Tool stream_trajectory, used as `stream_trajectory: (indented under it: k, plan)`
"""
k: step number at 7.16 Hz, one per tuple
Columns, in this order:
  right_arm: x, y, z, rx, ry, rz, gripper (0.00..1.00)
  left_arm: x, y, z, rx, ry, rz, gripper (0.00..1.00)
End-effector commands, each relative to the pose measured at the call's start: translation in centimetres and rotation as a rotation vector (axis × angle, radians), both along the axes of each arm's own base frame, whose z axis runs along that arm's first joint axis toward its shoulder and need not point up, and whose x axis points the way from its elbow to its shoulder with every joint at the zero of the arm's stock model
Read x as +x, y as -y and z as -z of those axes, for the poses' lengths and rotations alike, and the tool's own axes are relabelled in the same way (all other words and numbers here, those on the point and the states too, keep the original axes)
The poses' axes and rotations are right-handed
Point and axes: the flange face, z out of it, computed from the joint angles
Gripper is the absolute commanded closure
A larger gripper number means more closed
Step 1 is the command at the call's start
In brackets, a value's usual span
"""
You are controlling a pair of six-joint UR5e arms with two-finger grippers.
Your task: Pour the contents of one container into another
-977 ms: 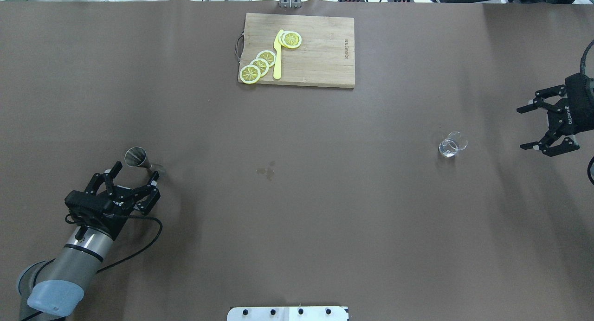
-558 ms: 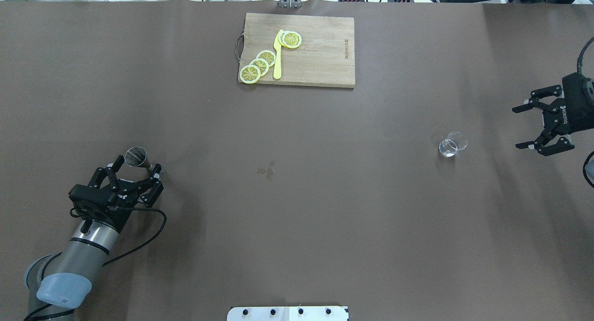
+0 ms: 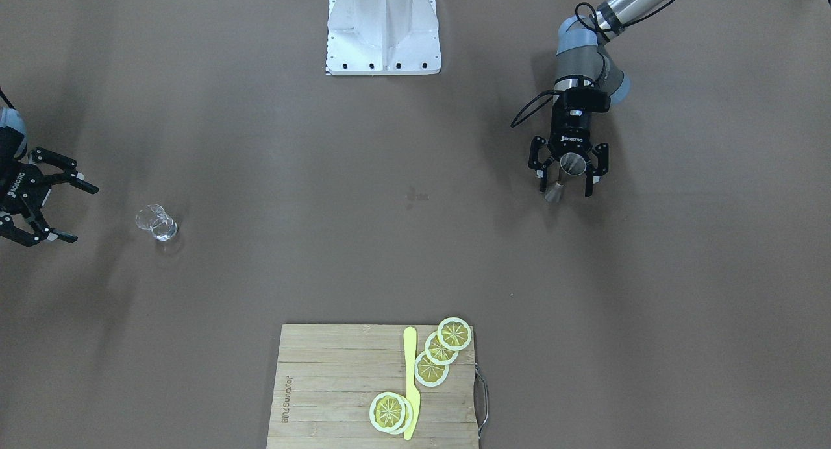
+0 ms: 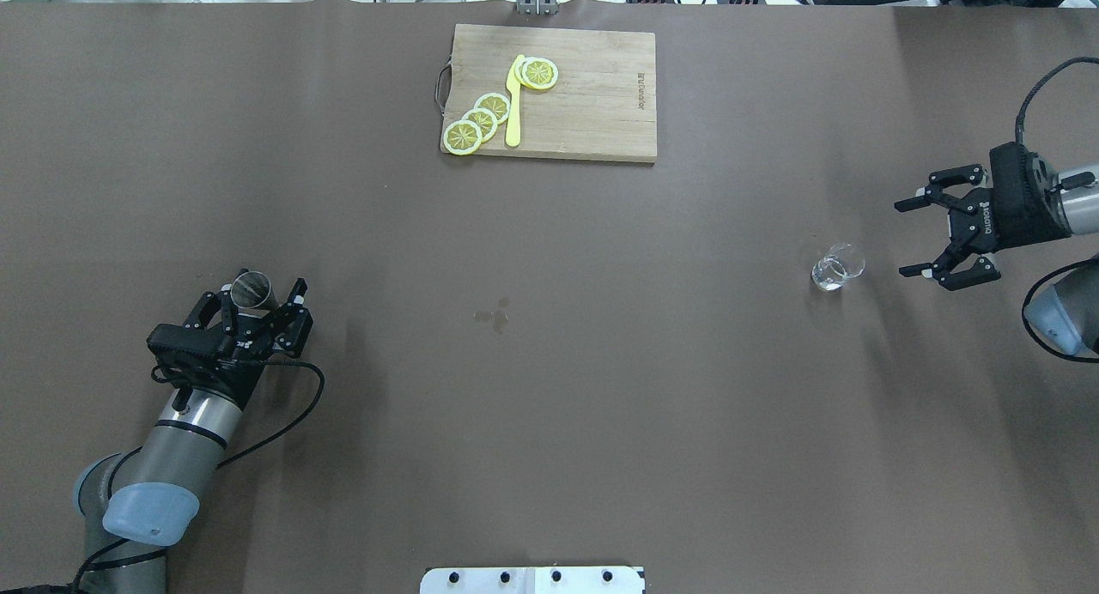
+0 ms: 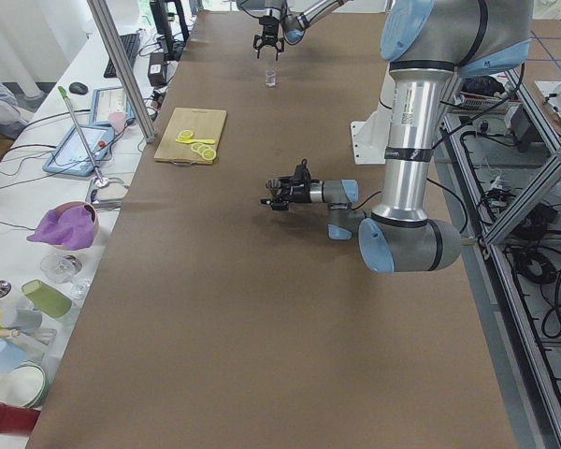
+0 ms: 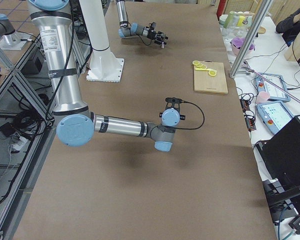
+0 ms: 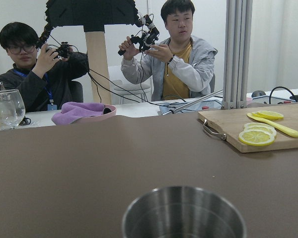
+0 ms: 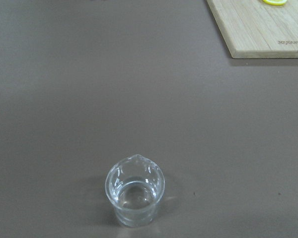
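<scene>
around the jigger (image 4: 251, 288), left pincer (image 4: 260, 292) gapes, level.

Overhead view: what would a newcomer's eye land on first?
The left gripper, open, straddles a steel jigger at near left. Far to the right, the open right gripper faces a small clear glass, apart from it. A cutting board with lemon slices lies at the far edge.

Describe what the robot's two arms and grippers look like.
The left arm and the right arm are silver metal tubes with pale blue-grey joint caps. The left gripper and the right gripper are black two-finger linkages with white lettering on the body. A black cable loops from each wrist.
</scene>
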Motion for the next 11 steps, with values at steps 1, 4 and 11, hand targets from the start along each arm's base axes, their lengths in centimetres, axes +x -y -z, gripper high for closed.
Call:
stream_trajectory:
  k: [1, 4, 11]
  plan:
    - [-1.6, -0.8, -0.2, -0.006, 0.025, 0.013, 0.01, -0.3, 0.0, -0.2, -0.006, 0.005, 0.003, 0.69]
    - [-3.2, -1.0, -0.4, -0.025, 0.024, 0.037, 0.01, -0.8, 0.2, 1.3, 0.003, -0.010, 0.008, 1.00]
    - [-5.8, -2.6, -1.7, 0.014, 0.036, 0.030, 0.02, 2.6, 7.0, 14.8, 0.116, 0.144, -0.056, 1.00]
